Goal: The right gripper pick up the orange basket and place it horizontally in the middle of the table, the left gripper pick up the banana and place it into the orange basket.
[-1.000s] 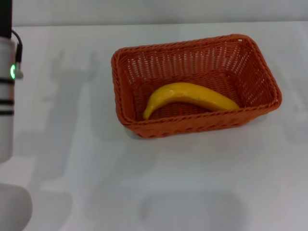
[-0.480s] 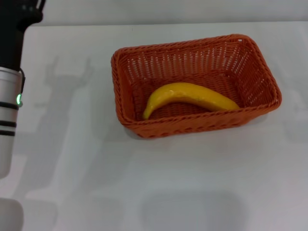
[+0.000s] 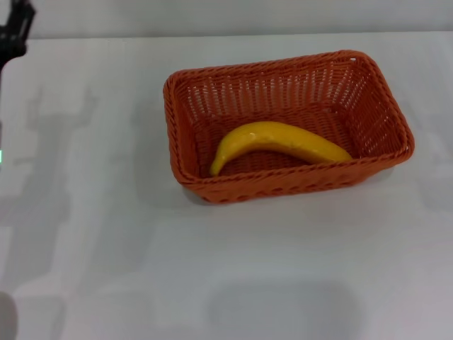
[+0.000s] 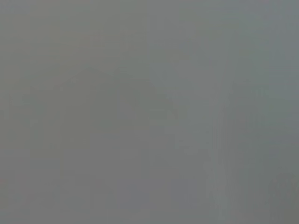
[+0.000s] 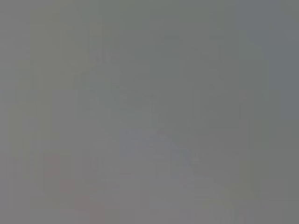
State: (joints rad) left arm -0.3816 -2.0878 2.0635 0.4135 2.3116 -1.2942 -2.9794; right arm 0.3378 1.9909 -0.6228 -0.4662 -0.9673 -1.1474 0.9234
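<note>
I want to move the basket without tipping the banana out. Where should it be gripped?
Probably the orange basket's short braided rim on the robot's left, coming from above with the jaws astride the rim. That end has bare table beside it, and the banana lies low inside, near the front wall.

Orange basket (image 3: pixel 289 126) on table (image 3: pixel 233 269), long side running left-right, set slightly right of centre. Banana (image 3: pixel 278 144) inside basket, lying on its floor lengthwise, toward near wall. Left gripper (image 3: pixel 14 30) at far-left table edge, well apart from basket.
</note>
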